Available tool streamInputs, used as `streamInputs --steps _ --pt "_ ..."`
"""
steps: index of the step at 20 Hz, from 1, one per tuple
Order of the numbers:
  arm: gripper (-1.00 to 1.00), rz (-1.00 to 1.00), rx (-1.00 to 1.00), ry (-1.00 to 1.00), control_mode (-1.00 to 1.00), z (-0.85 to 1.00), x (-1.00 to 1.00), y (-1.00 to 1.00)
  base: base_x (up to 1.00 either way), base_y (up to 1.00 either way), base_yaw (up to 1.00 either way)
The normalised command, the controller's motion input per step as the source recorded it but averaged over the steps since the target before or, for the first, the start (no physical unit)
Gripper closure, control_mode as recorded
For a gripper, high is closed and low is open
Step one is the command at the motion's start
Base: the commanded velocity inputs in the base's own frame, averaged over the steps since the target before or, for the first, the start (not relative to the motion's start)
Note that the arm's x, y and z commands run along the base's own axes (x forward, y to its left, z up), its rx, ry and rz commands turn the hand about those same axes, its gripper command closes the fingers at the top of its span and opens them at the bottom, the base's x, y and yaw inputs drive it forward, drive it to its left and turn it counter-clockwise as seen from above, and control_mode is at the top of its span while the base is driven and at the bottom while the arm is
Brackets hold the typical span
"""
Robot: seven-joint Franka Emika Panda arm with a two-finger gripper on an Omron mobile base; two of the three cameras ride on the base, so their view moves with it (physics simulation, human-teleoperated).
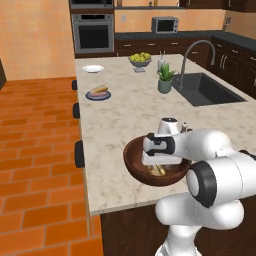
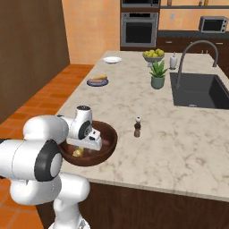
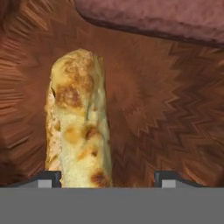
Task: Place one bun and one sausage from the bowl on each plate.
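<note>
In bowl (image 3: 175, 109), bun (image 3: 78, 122) lengthwise toward claw (image 3: 107, 177)

No text, label, brand, number or sign can be read in any of the views. The stainless steel microwave (image 1: 165, 24) and the built-in steel oven (image 1: 93, 33), both far beyond the hand, show only blurred panels without any readable characters.

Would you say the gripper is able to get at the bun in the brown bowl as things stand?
Probably yes: the gripper is down inside the bowl, the bun lies between its spread fingertips, and the sausage lies off to one side.
</note>
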Motion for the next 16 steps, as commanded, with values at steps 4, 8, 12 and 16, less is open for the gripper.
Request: streamInputs --steps 4,8,12,16 --pt "1.00 0.02 0.00 0.00 -1.00 0.06 -0.05 0.00 0.00 0.00 0.00" --pt "1.00 0.00 0.00 0.00 -1.00 0.60 -0.26 -0.04 0.00 0.00 0.00" --pt "1.00 0.00 0.00 0.00 -1.00 0.78 -0.23 -0.01 0.00 0.00 0.00" --pt "1.00 0.00 0.00 0.00 -1.00 0.74 -0.17 0.00 0.00 0.00 0.00"
